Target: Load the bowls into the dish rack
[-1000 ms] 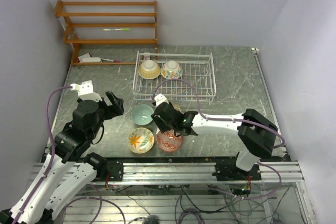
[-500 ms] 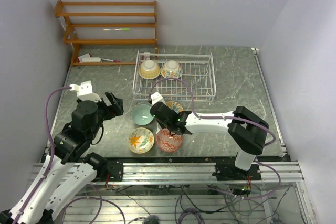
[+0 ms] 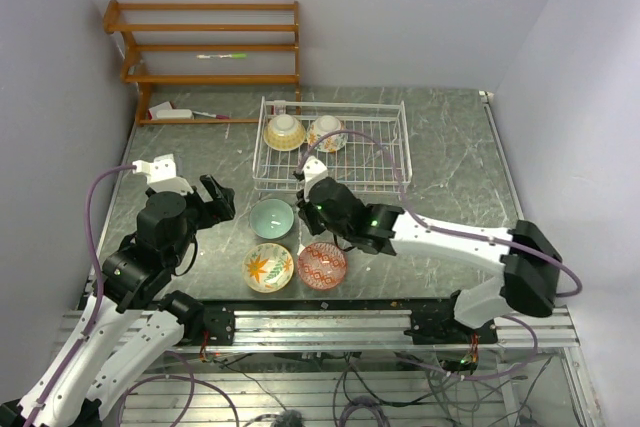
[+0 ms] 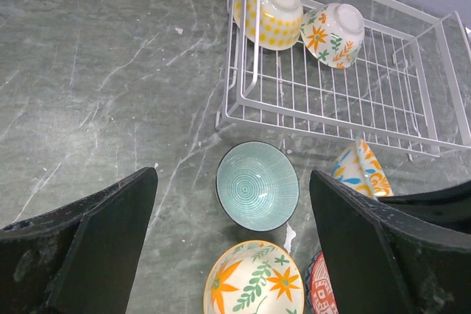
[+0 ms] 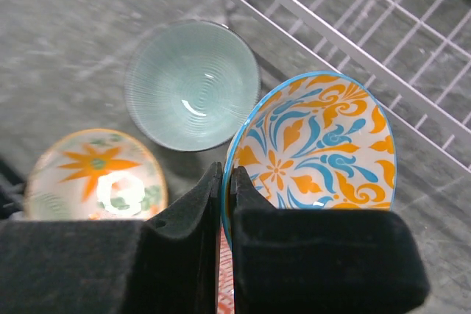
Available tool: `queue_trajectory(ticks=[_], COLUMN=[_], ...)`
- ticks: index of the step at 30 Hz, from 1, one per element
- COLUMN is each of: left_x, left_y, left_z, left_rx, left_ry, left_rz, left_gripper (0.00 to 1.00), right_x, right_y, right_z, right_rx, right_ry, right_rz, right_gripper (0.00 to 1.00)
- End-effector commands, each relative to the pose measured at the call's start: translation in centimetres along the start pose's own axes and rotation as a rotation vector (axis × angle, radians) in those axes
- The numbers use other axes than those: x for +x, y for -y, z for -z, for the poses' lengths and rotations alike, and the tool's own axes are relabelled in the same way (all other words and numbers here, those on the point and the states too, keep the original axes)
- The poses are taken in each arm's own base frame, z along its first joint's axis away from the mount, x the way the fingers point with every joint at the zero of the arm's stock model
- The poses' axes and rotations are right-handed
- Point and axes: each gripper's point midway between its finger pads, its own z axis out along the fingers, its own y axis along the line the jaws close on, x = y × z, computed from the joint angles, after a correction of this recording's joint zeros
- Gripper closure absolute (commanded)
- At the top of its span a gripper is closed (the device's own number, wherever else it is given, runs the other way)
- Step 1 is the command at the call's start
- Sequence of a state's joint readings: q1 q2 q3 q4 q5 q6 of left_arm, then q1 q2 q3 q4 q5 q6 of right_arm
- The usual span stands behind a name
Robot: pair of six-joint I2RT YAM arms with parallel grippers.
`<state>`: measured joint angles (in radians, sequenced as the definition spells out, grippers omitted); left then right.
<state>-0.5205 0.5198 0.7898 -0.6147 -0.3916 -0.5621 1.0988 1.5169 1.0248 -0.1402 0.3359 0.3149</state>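
Reaching leftward from its base at the near right edge, the right arm stretches long and low over the tabletop [image 3: 450,172], elbow out and wrist turned toward the middle. The left arm sits folded and raised at the near left. The left tool [image 3: 218,197] hangs spread wide and holds nothing, its two dark fingers [image 4: 110,233] framing the bowls below in the wrist view. Nearest the arms, an orange-flower bowl [image 3: 268,267] and a red-patterned bowl [image 3: 322,265] stand upright side by side on the tabletop. Just beyond them stands the teal bowl [image 3: 271,218], also upright and apart from both tools. The right tool [image 5: 224,182] is closed to a narrow slit on the rim of a blue-and-orange bowl [image 5: 316,141], which is tipped on edge with its patterned inside facing the wrist camera. That bowl is just right of the teal bowl and just in front of the near rail of the dish rack [image 3: 375,152], outside it. Whether it touches the tabletop cannot be told. At the far left corner of the rack, a yellow-dotted bowl [image 3: 285,131] and an orange-leaf bowl [image 3: 327,132] lean side by side, bases showing.
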Motion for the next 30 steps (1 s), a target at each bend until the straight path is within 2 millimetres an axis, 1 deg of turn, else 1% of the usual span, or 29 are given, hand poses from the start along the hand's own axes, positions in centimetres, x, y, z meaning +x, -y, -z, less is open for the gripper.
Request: queue_trajectory(ticks=[1, 2, 4, 5, 7, 9, 11, 12, 13, 16, 20, 23, 26, 30], left_x=[-0.9, -0.9, -0.9, -0.9, -0.9, -1.0, -1.0, -1.0, -1.0, -1.1, -1.2, -1.1, -1.1, -1.1], left_y=[-0.1, 0.0, -0.1, -0.1, -0.1, -0.1, -0.2, -0.2, -0.3, -0.3, -0.3, -0.3, -0.2, -0.3], left_z=[0.2, 0.2, 0.2, 0.2, 0.2, 0.3, 0.3, 0.3, 0.3, 0.4, 0.4, 0.3, 0.3, 0.3], left_rx=[-0.01, -0.011, -0.012, -0.013, -0.012, -0.012, -0.015, -0.018, -0.02, -0.023, -0.022, -0.024, -0.021, -0.021], left_ry=[0.028, 0.028, 0.026, 0.027, 0.029, 0.031, 0.033, 0.034, 0.032, 0.034, 0.036, 0.033, 0.033, 0.032], left_rz=[0.016, 0.016, 0.015, 0.015, 0.017, 0.017, 0.016, 0.014, 0.012, 0.011, 0.011, 0.01, 0.012, 0.013], left_gripper=[0.04, 0.05, 0.05, 0.04, 0.04, 0.04, 0.05, 0.05, 0.05, 0.05, 0.04, 0.05, 0.04, 0.05], right_x=[-5.7, -6.6, -8.5, -9.5, -11.5, -13.1, -14.8, -15.6, -16.2, -17.7, -19.2, -19.3, -18.7, -17.1], right_y=[-3.4, -4.1, -4.8, -4.8, -4.3, -2.8, -0.8, 0.7, 1.5, 3.4, 5.2, 7.2, 8.8, 9.7], right_z=[4.0, 4.9, 6.4, 7.0, 7.7, 7.6, 7.3, 7.1, 7.0, 6.4, 5.0, 3.3, 1.6, -0.8], right_rx=[-0.216, -0.264, -0.327, -0.345, -0.37, -0.4, -0.448, -0.458, -0.469, -0.508, -0.552, -0.512, -0.514, -0.555], right_ry=[0.141, 0.16, 0.203, 0.23, 0.284, 0.316, 0.357, 0.384, 0.409, 0.467, 0.514, 0.526, 0.524, 0.501], right_rz=[-0.07, -0.076, -0.087, -0.094, -0.118, -0.161, -0.241, -0.277, -0.302, -0.37, -0.453, -0.535, -0.627, -0.718], right_gripper=[1.0, 1.0, 1.0, 1.0, 1.0, 1.0, 1.0, 1.0, 1.0, 1.0, 1.0, 1.0, 1.0, 1.0])
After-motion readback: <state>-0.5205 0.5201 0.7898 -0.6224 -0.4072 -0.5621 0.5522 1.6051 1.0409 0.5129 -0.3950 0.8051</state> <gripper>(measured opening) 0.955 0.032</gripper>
